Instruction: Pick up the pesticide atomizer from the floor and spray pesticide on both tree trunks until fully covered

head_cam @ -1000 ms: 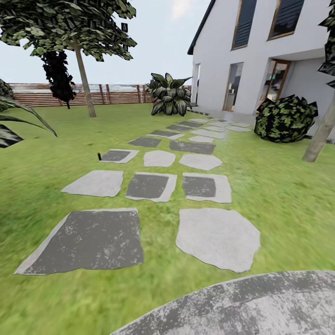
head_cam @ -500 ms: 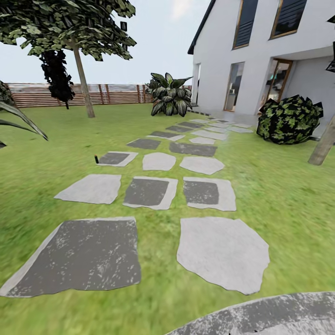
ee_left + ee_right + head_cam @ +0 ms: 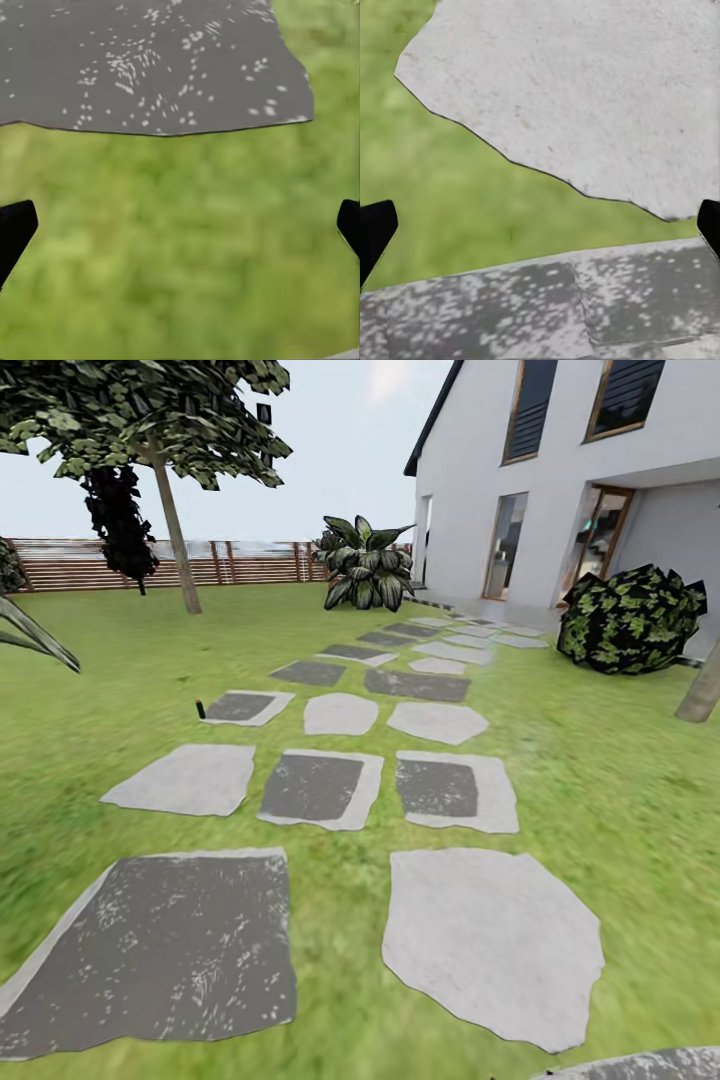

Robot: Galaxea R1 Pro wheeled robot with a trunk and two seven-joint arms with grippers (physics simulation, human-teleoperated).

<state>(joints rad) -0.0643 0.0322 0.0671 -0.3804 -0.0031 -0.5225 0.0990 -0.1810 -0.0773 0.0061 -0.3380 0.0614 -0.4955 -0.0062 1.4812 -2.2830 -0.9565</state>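
In the left wrist view, the left gripper (image 3: 180, 225) has its two black fingertips far apart at the two sides, with nothing between them. Under it is blurry green grass floor (image 3: 180, 262) and the edge of a dark grey paving stone with white specks (image 3: 150, 60). In the right wrist view, the right gripper (image 3: 540, 225) is spread wide in the same way and holds nothing. It hangs over a strip of grass between a pale grey stone (image 3: 577, 97) and a darker mottled stone (image 3: 547, 307).

The small slim black pesticide atomizer (image 3: 200, 709) appears in the head view. It stands upright on the grass, just beside the left edge of a dark stepping stone (image 3: 242, 707), well ahead of the robot. It is too small to see any green spot.

The head view also shows a path of grey stones going to the white house (image 3: 560, 470), with open lawn on both sides. A tree with a thin leaning pale trunk (image 3: 172, 520) stands far left before the brown slat wooden fence (image 3: 120, 565). A second trunk (image 3: 701, 695) is cut by the right border, near a round dark bush (image 3: 632, 618). A broad-leaved plant (image 3: 367, 563) is near the house corner.
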